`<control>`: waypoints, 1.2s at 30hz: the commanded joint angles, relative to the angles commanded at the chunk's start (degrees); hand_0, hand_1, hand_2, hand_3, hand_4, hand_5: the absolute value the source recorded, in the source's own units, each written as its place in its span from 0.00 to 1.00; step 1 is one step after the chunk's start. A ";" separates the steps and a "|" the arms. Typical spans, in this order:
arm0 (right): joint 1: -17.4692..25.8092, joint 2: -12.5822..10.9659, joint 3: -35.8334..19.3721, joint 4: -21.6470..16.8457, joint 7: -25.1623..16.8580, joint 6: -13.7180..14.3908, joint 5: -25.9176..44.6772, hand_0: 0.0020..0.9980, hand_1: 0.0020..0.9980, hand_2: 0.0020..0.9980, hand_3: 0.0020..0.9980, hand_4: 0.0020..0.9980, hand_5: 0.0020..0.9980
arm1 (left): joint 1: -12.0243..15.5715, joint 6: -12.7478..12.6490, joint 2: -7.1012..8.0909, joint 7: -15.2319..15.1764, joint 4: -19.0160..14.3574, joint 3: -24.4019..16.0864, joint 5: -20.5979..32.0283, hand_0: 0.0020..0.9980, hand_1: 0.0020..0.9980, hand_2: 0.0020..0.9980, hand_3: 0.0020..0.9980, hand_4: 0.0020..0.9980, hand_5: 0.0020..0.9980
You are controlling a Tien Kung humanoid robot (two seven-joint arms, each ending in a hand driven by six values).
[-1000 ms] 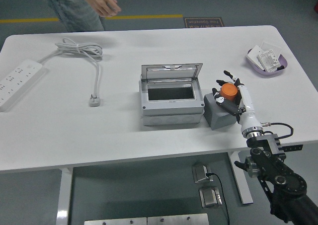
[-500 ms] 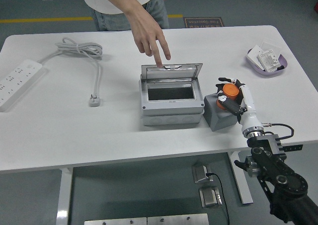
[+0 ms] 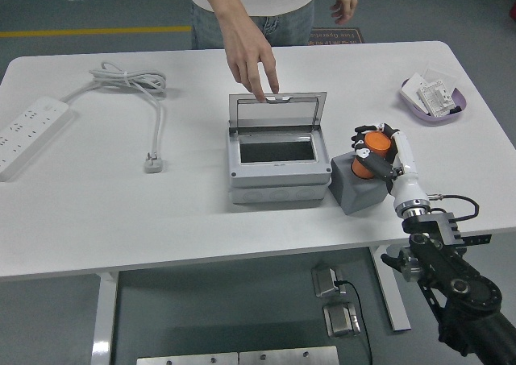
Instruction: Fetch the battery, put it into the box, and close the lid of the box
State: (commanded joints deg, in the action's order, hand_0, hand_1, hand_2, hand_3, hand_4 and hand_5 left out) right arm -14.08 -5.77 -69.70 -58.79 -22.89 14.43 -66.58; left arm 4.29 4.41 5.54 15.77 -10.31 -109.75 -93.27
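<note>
Orange marks the battery (image 3: 372, 151), which is seen from the head view clamped in the fingers of the right hand (image 3: 379, 157), just above a small grey block (image 3: 357, 184) standing at the right of the box (image 3: 280, 163). The battery is tilted and appears barely clear of the block; whether it touches the block cannot be told. The left hand is not seen.

The box is found open at the table's (image 3: 81, 212) middle, its dark cavity empty and its lid (image 3: 278, 111) raised at the far side. The lid's top edge is touched by the fingertips of a person's hand (image 3: 251, 55) reaching from the far side. A power strip (image 3: 28, 131) with its coiled cable (image 3: 133, 87) lies well apart at the left, and a purple tray (image 3: 435, 99) of small items at the far right.

The step in hand is judged to be the carry to the box. For it to be done well, the battery should be lifted clear of the block and the box's right wall, brought leftward over the cavity, and lowered before the fingers are released. The raised lid and the person's fingers should be avoided.
</note>
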 joint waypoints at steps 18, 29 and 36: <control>-7.69 -1.99 9.61 -7.79 12.94 0.92 -21.43 0.35 0.26 0.25 0.25 0.00 0.00 | 0.16 0.01 0.86 0.31 0.00 -0.06 -0.24 0.65 0.72 0.67 0.67 0.74 0.25; -16.35 -0.17 17.52 -3.71 22.01 -4.18 -39.54 0.23 0.22 0.23 0.26 0.00 0.00 | -0.08 0.01 1.09 0.32 0.00 0.01 -0.46 0.65 0.72 0.67 0.66 0.74 0.25; -21.92 0.30 21.55 2.00 23.69 -6.28 -45.32 0.17 0.22 0.24 0.26 0.00 0.00 | -0.27 0.00 1.43 0.32 0.00 0.02 -0.66 0.65 0.72 0.67 0.66 0.74 0.25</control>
State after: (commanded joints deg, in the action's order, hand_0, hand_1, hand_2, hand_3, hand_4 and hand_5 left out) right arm -36.00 -5.47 -48.15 -56.79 0.80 8.15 -111.91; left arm 4.02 4.41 6.98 16.09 -10.31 -109.73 -93.93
